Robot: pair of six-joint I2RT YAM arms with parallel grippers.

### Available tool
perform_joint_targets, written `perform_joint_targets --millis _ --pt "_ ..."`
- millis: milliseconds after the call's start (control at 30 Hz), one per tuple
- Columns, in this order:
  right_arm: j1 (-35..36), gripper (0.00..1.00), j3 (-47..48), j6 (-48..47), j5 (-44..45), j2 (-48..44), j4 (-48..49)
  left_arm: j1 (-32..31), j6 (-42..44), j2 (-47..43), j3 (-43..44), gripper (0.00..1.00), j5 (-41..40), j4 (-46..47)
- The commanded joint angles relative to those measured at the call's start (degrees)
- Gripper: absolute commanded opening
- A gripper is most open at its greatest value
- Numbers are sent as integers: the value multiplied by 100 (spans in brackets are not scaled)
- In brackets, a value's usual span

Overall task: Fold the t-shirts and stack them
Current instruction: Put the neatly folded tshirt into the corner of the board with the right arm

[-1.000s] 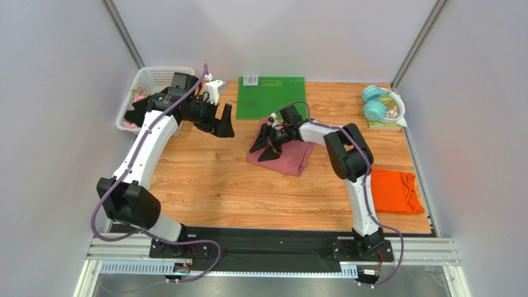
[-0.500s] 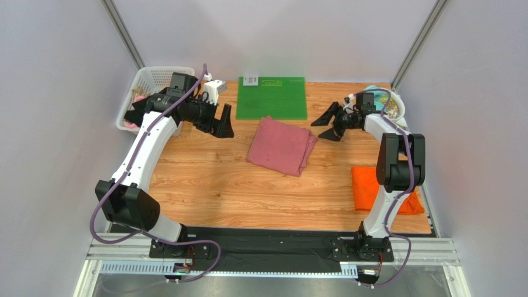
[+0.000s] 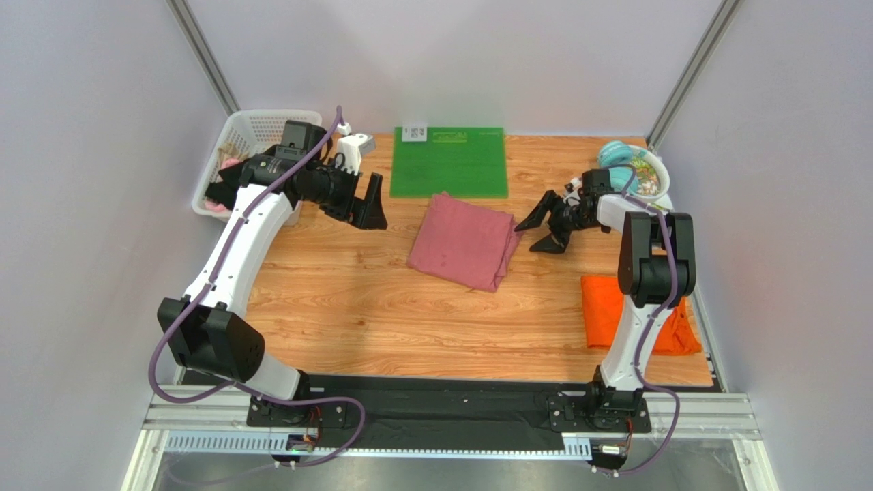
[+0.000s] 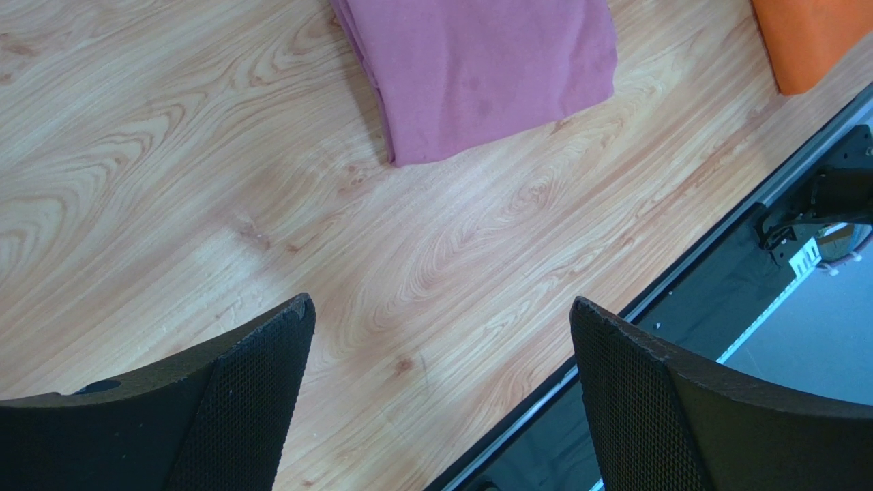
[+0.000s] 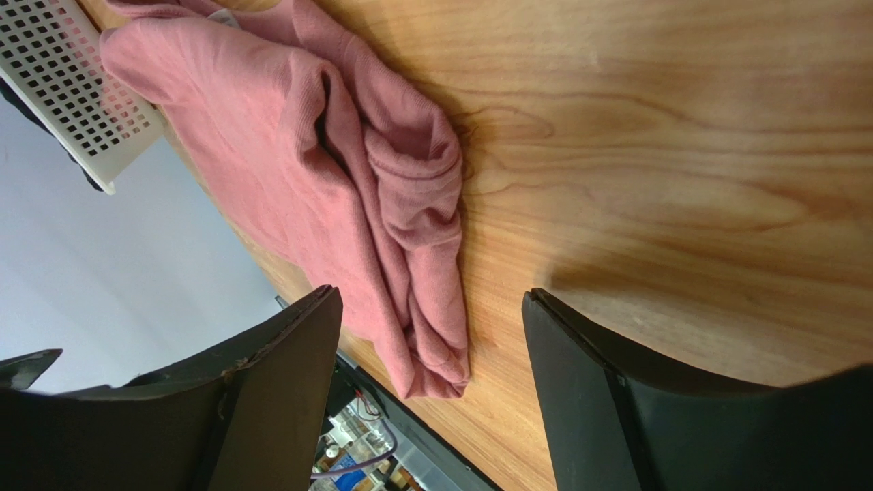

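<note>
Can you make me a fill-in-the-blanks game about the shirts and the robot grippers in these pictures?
1. The folded pink t-shirt lies next to the ____ mat.
2. The orange t-shirt lies on the ____ side of the table.
3. The left gripper and the right gripper are both ____, holding nothing.
4. The white basket stands at the table's far ____ corner.

Missing words: green; right; open; left.

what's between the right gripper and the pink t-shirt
Only bare wooden table lies between the right gripper and the pink t-shirt, clearest in the top external view.
</note>
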Motion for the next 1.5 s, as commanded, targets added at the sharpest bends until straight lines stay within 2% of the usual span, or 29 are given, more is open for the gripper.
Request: perform_joint_targets --millis 0,200,500,1033,1133,1167,1200,1267,1300,1367,1400,1467 --pt "-33 72 387 -208 -82 233 181 30 20 -107 179 100 211 -4" --pt "-33 75 668 -383 -486 479 576 30 28 -63 187 100 307 -21" --pt "11 77 1090 -551 -443 865 577 30 55 7 213 100 299 -39" --pt "1021 77 774 -586 -109 1033 436 30 46 34 486 100 342 -153" --pt "1109 74 774 -438 -39 1147 463 30 81 -19 486 100 334 -179" --pt "1118 70 765 -393 -13 1165 489 30 116 -28 495 100 325 -188" --pt "1136 56 748 -358 -4 1183 559 30 134 -37 477 100 307 -197" --pt "1171 41 713 -270 14 1174 621 30 177 -89 442 100 255 -206" --pt "1188 23 721 -270 92 1174 612 30 195 -116 433 100 246 -206" --pt "1276 5 730 -278 216 1174 577 30 195 -151 398 100 211 -206" --pt "1320 1 730 -287 234 1174 560 38 213 -160 381 100 211 -206" --pt "1390 0 730 -305 313 1174 533 39 204 -186 363 100 228 -206"
